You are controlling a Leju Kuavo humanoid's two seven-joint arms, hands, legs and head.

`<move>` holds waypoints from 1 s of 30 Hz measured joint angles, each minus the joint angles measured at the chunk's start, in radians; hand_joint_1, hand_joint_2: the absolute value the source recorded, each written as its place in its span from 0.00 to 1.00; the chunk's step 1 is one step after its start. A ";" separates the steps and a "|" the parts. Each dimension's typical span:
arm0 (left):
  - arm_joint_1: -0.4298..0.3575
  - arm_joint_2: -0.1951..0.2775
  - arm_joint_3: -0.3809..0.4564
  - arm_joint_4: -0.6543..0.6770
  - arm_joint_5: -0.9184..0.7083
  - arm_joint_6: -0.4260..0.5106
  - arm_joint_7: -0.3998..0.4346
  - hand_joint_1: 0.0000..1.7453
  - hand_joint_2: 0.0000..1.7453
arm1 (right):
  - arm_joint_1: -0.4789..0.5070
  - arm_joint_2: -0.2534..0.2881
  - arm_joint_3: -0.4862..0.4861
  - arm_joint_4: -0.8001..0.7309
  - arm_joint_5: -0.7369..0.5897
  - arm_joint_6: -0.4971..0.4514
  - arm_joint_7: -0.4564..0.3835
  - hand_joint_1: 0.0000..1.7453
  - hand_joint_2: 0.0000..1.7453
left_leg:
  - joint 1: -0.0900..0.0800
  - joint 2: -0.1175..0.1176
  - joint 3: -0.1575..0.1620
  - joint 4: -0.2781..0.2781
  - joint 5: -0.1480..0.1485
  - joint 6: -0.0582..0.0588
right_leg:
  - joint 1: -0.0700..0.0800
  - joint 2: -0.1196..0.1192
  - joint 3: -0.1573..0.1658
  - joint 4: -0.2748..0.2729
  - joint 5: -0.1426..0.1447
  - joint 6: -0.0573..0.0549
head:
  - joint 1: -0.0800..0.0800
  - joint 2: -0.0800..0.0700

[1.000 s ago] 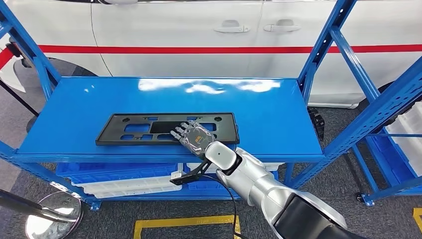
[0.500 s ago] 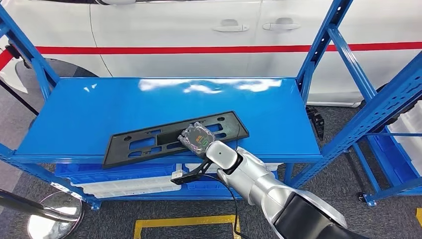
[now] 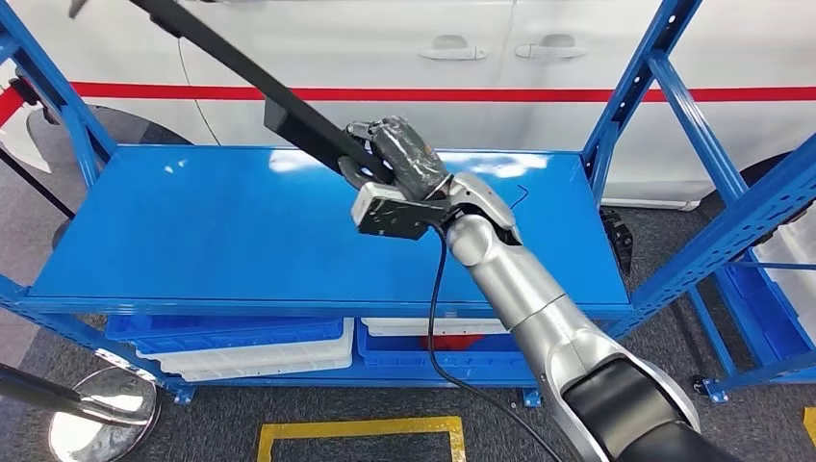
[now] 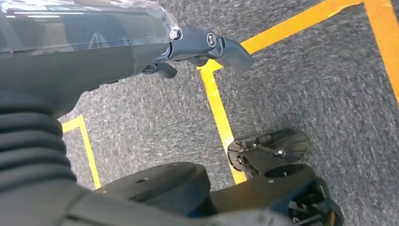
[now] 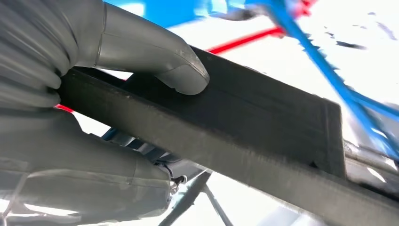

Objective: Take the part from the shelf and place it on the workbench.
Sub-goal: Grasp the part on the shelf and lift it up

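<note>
Right hand grips long flat black plastic part w/ thumb

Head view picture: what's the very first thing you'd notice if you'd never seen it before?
Probably the long black part, lifted off the shiny blue shelf and sticking up towards the picture's top left corner. The robot's right hand grips it near one end, on a silver arm. Behind the shelf stands a white car with a red stripe.
</note>
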 joint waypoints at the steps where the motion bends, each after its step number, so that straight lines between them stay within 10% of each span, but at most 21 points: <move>1: 0.001 0.000 0.002 0.000 0.002 0.002 -0.004 0.00 1.00 | 0.000 -0.006 -0.015 -0.043 -0.057 0.027 -0.009 1.00 1.00 | 0.001 -0.001 0.001 -0.003 0.001 0.005 | -0.001 0.000 -0.006 0.015 -0.012 0.006 | 0.000 0.000; 5: -0.002 0.000 0.013 0.000 0.008 0.005 -0.013 0.00 1.00 | 0.005 -0.029 -0.066 -0.178 -0.204 0.097 -0.026 1.00 1.00 | 0.003 0.000 0.004 -0.006 0.001 0.017 | -0.010 0.001 -0.114 0.229 -0.109 0.026 | 0.000 0.000; 7: -0.002 0.000 0.016 0.000 0.010 0.004 -0.018 0.00 1.00 | 0.022 -0.042 -0.082 -0.222 -0.292 0.151 -0.027 1.00 1.00 | 0.003 -0.002 0.006 -0.006 0.000 0.018 | -0.013 0.001 -0.139 0.263 -0.096 0.027 | 0.000 0.000; 12: -0.006 -0.004 0.019 0.000 0.025 -0.016 -0.054 0.00 1.00 | 0.090 -0.076 -0.108 -0.332 -0.631 0.324 -0.011 1.00 1.00 | 0.001 -0.009 0.011 -0.009 -0.005 0.005 | -0.004 0.002 -0.021 -0.006 0.029 0.007 | 0.000 0.000; 16: -0.007 -0.004 0.023 0.000 0.030 -0.020 -0.074 0.00 1.00 | 0.141 -0.096 -0.108 -0.372 -0.742 0.384 0.025 1.00 1.00 | 0.000 -0.007 0.011 -0.001 -0.020 -0.014 | -0.006 0.001 -0.011 -0.026 0.032 -0.012 | 0.000 0.000; 20: -0.006 -0.004 0.023 0.000 0.027 -0.027 -0.076 0.00 1.00 | 0.173 -0.100 -0.105 -0.389 -0.788 0.416 0.044 1.00 1.00 | 0.000 -0.002 -0.087 0.220 -0.133 -0.022 | -0.008 -0.001 -0.003 -0.036 0.035 -0.027 | 0.000 0.000; 22: -0.003 -0.004 0.023 0.000 0.027 -0.028 -0.076 0.00 1.00 | 0.191 -0.102 -0.101 -0.393 -0.800 0.426 0.051 1.00 1.00 | 0.000 -0.001 -0.111 0.266 -0.133 -0.024 | -0.006 0.000 -0.003 -0.033 0.033 -0.028 | 0.000 0.000; 26: -0.004 -0.003 0.024 0.000 0.025 -0.029 -0.076 0.00 1.00 | 0.203 -0.105 -0.097 -0.402 -0.818 0.431 0.057 1.00 1.00 | -0.002 0.003 0.000 0.033 -0.018 -0.014 | -0.003 0.002 -0.005 -0.017 0.023 -0.019 | 0.000 0.000; 30: 0.001 -0.004 0.026 0.000 0.034 -0.032 -0.079 0.00 1.00 | 0.209 -0.107 -0.090 -0.406 -0.860 0.447 0.081 1.00 1.00 | -0.005 0.001 0.017 -0.012 -0.006 0.005 | -0.002 0.002 -0.009 -0.011 0.022 -0.001 | 0.000 0.000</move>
